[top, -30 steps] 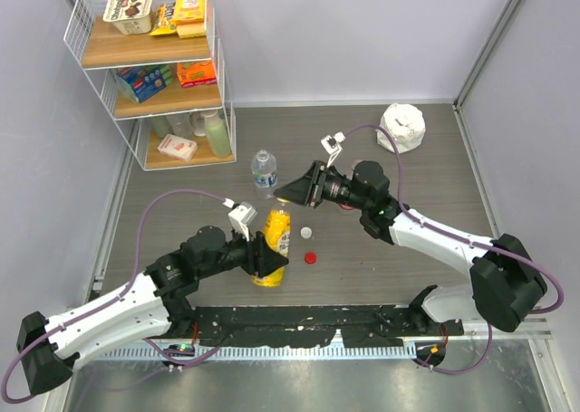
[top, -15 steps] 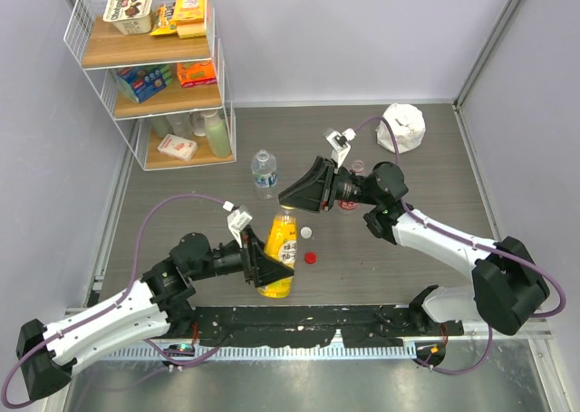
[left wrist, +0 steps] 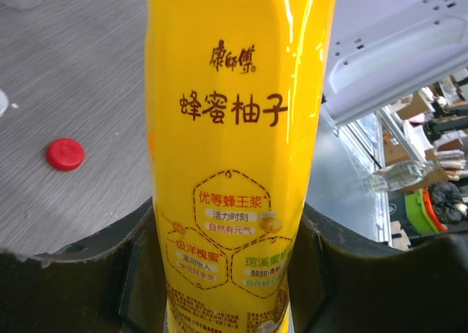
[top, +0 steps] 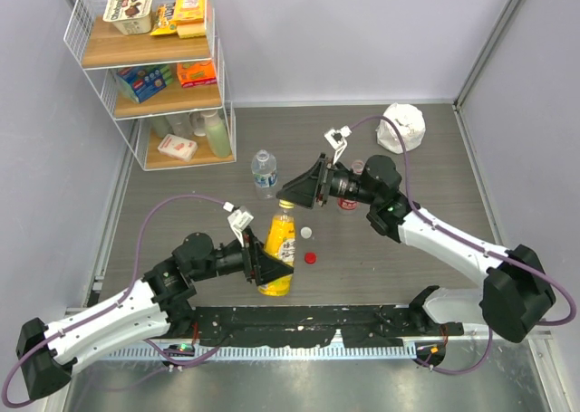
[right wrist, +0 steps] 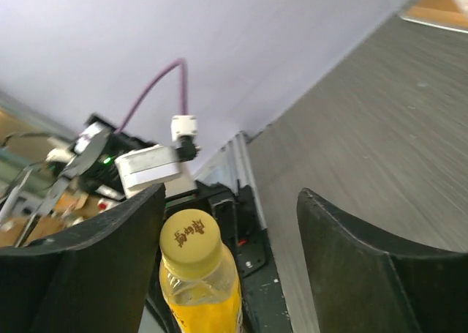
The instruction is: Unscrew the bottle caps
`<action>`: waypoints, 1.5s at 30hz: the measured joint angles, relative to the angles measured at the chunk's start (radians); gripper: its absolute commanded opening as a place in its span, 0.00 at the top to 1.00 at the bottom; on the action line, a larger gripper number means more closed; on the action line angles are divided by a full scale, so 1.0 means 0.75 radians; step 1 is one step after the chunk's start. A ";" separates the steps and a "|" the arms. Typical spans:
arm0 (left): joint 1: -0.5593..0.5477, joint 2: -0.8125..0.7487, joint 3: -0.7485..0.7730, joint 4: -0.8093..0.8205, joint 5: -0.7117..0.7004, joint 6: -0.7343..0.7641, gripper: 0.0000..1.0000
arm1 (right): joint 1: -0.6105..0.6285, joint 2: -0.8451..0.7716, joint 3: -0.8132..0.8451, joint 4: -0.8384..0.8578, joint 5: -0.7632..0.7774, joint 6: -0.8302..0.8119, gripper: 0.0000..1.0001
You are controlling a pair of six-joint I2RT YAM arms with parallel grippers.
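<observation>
The yellow-orange bottle (top: 279, 249) is held tilted in the air above the table centre, and my left gripper (top: 269, 265) is shut on its body (left wrist: 234, 150). Its yellow cap (top: 285, 205) is on the neck. My right gripper (top: 292, 195) is open around that cap (right wrist: 190, 236), which sits close to one finger (right wrist: 95, 274) without being clamped. A red cap (top: 311, 258) and a white cap (top: 306, 233) lie loose on the table; the red cap (left wrist: 65, 154) also shows in the left wrist view. The clear bottle with the blue-white label (top: 264, 171) stands behind. The red-label bottle (top: 348, 204) is mostly hidden by my right arm.
A wire shelf unit (top: 145, 77) with packets and bottles fills the back left corner. A crumpled white object (top: 402, 127) lies at the back right. A black strip (top: 299, 321) runs along the near table edge between the arm bases.
My right gripper was shut at the yellow bottle's top and has now opened, staying around the cap. The left gripper drew the bottle slightly nearer and keeps its grip.
</observation>
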 measured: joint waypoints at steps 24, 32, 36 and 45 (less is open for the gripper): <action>-0.177 0.384 0.379 -0.612 -0.725 0.175 1.00 | 0.234 0.046 0.435 -1.068 0.940 -0.263 0.13; -0.357 0.505 0.504 -0.755 -1.085 0.145 1.00 | 0.290 0.069 0.466 -1.157 1.087 -0.257 0.18; -0.402 0.541 0.547 -0.810 -1.214 0.123 1.00 | 0.300 0.069 0.470 -1.169 1.118 -0.255 0.32; -0.433 0.591 0.573 -0.867 -1.323 0.097 1.00 | 0.326 0.070 0.470 -1.151 1.096 -0.225 0.61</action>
